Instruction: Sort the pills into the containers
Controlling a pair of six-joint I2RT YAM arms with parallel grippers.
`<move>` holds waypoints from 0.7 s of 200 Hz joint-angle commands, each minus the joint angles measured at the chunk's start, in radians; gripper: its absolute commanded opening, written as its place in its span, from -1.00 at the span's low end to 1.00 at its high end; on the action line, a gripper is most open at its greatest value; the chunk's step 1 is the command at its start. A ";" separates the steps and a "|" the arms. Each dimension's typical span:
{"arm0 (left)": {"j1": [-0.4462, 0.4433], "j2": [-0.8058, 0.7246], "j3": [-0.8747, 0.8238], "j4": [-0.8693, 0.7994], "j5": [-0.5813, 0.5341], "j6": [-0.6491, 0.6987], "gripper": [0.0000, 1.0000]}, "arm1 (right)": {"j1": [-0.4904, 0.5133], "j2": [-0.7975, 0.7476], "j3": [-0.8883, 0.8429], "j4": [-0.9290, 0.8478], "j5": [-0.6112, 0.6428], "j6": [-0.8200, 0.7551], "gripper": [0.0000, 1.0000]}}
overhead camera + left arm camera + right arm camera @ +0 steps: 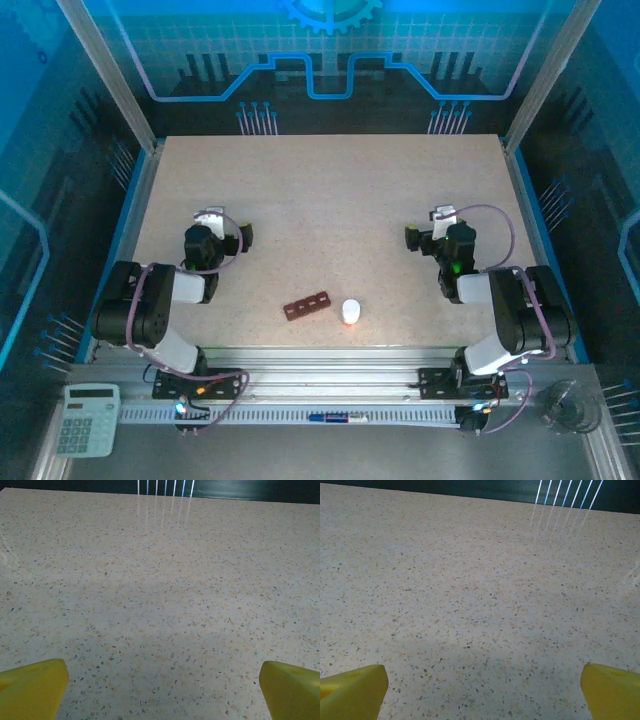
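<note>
Speckled bench (330, 190); sorting apparently not yet begun. Left end effector (222, 225) and right end effector (432, 228) hover spread, holding nothing. The containers (307, 305) lie by the near edge, just beside a white object (350, 312), likely the next reach. Individual pills are too small to make out.

Beyond the yellow fingers (32, 687), which look like smooth matt plastic, the worktop (160, 580) is a speckled, stone-like sheet with a faint sheen. The containers (307, 305) look like dark reddish-brown plastic.
</note>
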 commanded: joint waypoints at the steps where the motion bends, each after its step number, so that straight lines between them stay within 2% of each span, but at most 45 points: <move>1: -0.006 -0.019 0.008 0.008 -0.015 0.013 0.98 | 0.003 0.008 0.017 0.029 0.007 -0.012 0.99; 121: -0.006 -0.019 0.013 0.005 -0.014 0.013 0.98 | 0.003 0.008 0.016 0.032 0.007 -0.013 1.00; 140: -0.006 -0.019 0.014 0.002 -0.012 0.011 0.98 | 0.005 0.008 0.017 0.028 -0.026 -0.027 0.99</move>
